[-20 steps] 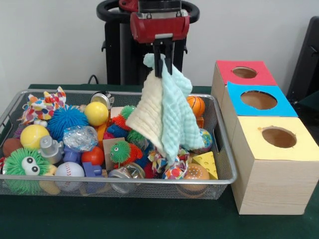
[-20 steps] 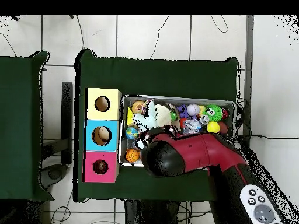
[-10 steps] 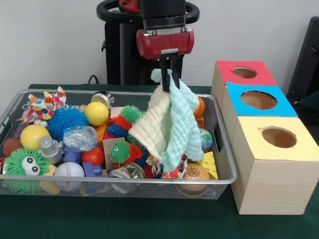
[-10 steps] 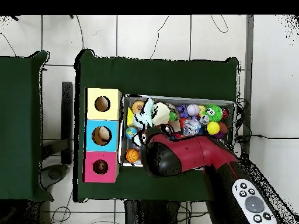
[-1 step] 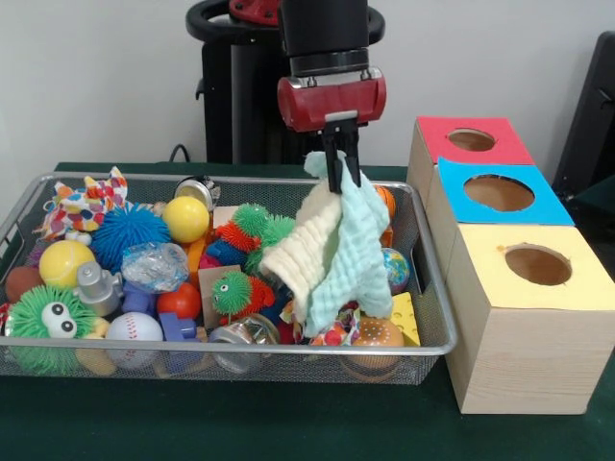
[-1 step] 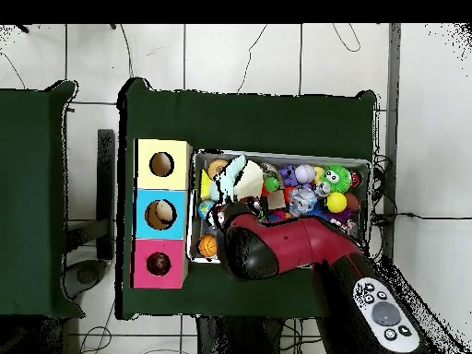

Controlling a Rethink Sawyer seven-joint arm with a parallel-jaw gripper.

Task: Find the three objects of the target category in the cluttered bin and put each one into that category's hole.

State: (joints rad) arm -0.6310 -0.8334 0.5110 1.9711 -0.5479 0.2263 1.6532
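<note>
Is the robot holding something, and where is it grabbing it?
Yes. The tool pinches the cloths, one mint-green and one cream, by their bunched top corner; they hang over the wire bin.

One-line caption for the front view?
Gripper holds cream and mint cloths above the cluttered wire bin, beside three holed boxes.

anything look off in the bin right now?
Yes: the gripper holds two cloths at once, a cream cloth and a mint cloth, hanging bunched over the bin's right end, lower ends still at toy level. Nothing has spilled outside the bin.
</note>
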